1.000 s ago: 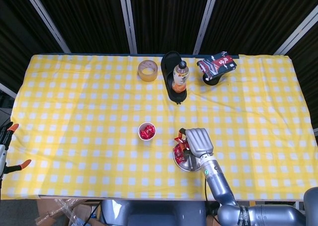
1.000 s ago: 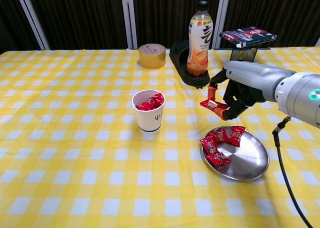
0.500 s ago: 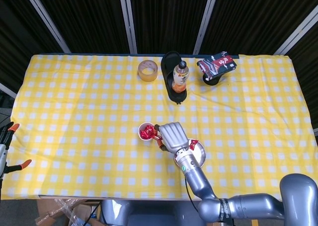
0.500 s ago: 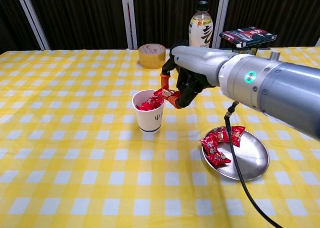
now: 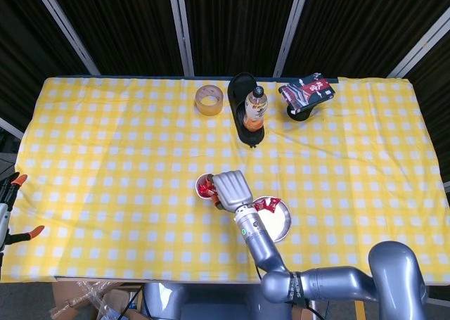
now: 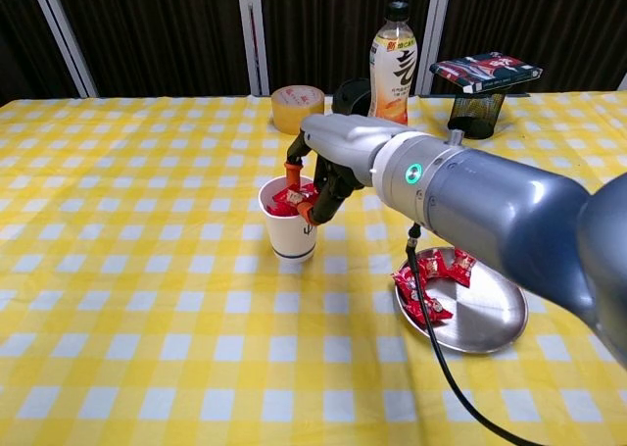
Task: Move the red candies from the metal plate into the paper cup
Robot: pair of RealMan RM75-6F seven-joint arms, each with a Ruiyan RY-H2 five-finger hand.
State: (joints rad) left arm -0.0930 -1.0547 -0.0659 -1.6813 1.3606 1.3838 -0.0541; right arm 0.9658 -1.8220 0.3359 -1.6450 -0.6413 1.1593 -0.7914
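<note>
Candies [image 6: 287, 201] already fill the paper cup [image 6: 290, 232] at frame centre, my right hand [image 6: 312, 186] pinching one over its rim, while several wait on the metal plate [image 6: 490, 319] lower right.

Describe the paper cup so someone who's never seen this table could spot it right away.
On the yellow checked table, look just front of centre, left of the metal plate. The paper cup stands upright there, under the right hand. It is the only white container, with red candies inside.

Robot hand over the paper cup

The right robot hand [image 6: 312, 183] holds a red candy [image 6: 295, 197] at the paper cup [image 6: 289, 225] rim; more lie on the metal plate [image 6: 490, 319].
</note>
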